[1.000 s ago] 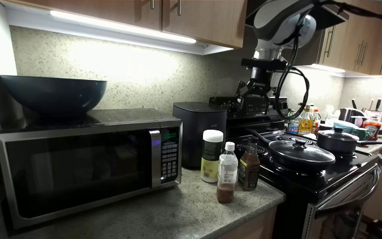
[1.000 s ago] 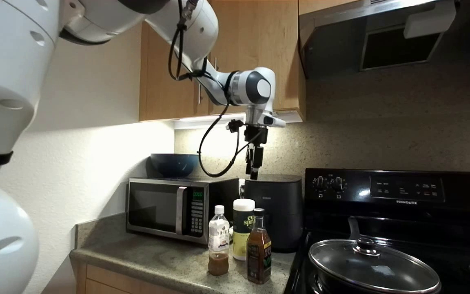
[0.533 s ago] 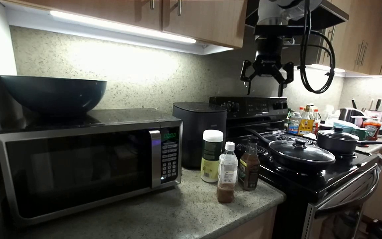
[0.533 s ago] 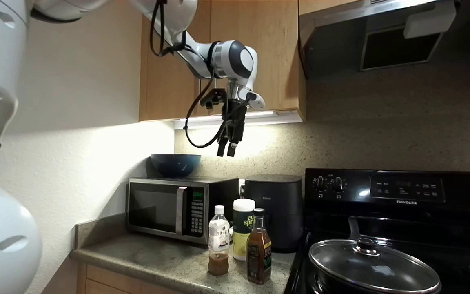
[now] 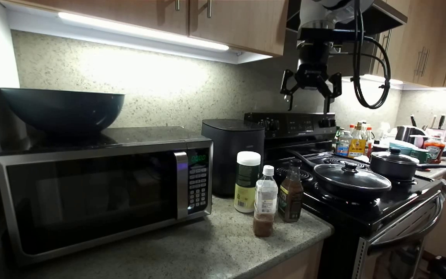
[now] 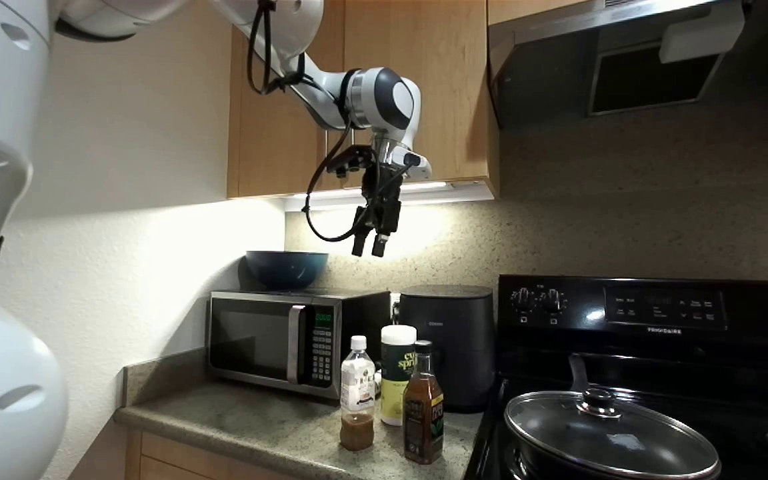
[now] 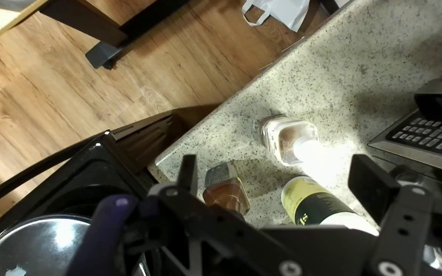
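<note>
With the black, two-fingered, metal-looking gripper (image 5: 308, 110) spread wide, pointing down and holding nothing, high above the speckled grey stone-like counter (image 6: 244, 413). Foremost below, upright near the counter's front edge: clear, squarish plastic bottle (image 5: 265, 201), white-capped, brown-filled only in its lower part. Probably light, thin-walled and apt to dent; best taken gently round the middle, below the sloping shoulder. Just beside, also upright: brown, squarish, dark-capped sauce bottle (image 6: 423, 427) with a green-and-yellow label. Fuller by the look, so likely heavier, perhaps slippery; impossible to tell whether glass or plastic, hence safer treated as fragile and taken across two flat sides. Just behind both: round, white-lidded canister (image 6: 393, 373) in dark green and pale yellow, seemingly plastic. Likely stiff, of unknown weight with contents hidden; better taken on the body than by the lid.

Farther back, tall, black, boxy appliance (image 6: 457, 360); then silver-and-black boxy microwave (image 6: 254, 343) with a round, glossy dark-blue bowl (image 6: 287, 268) on top. Beyond the counter's end, glossy black stove (image 6: 664, 313) under a round, black, glass-lidded frying pan (image 5: 352, 183) and a dark, glass-lidded pot (image 5: 393, 170). Farther still, past the stove, cluster of coloured condiment bottles (image 5: 357, 146).
</note>
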